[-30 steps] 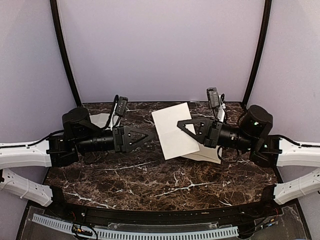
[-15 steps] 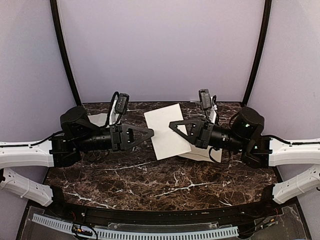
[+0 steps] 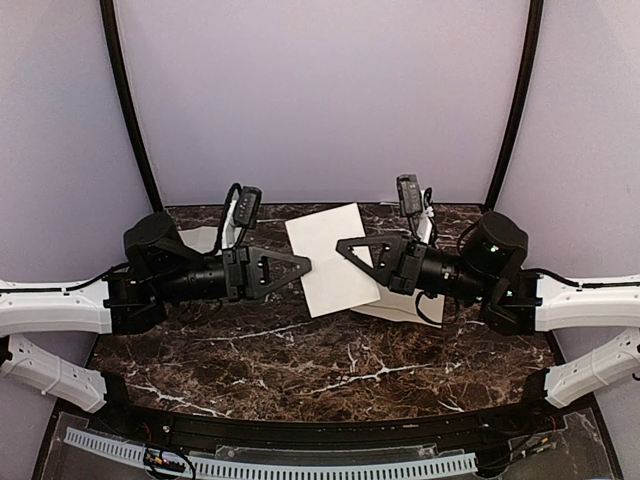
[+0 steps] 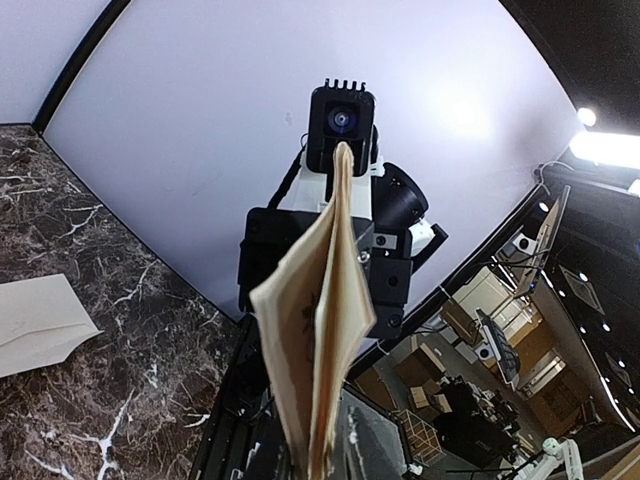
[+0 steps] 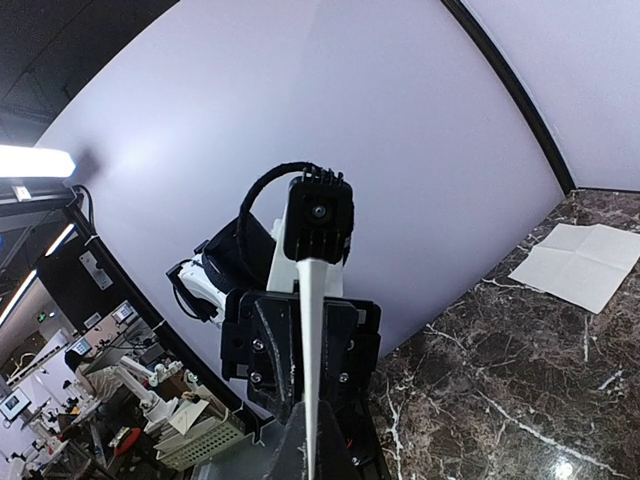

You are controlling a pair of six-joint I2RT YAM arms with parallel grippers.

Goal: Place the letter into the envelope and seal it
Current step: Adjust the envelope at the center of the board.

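Folded letter is off the surface (image 3: 300, 370), held in the air between my two arms with its broad face up. Long axis runs far-to-near, with the near end skewed a bit to my right; short axis spans pincer to pincer. My right pincer (image 3: 342, 245) is clamped on its right edge. My left pincer (image 3: 305, 262) has its tips at the left edge; can't tell whether it's actually gripping. Left wrist view sees the folded letter edge-on, its two layers gaping apart. A sheet lies flat at far left, beside my left arm. Another pale sheet (image 3: 400, 308) lies under my right arm.
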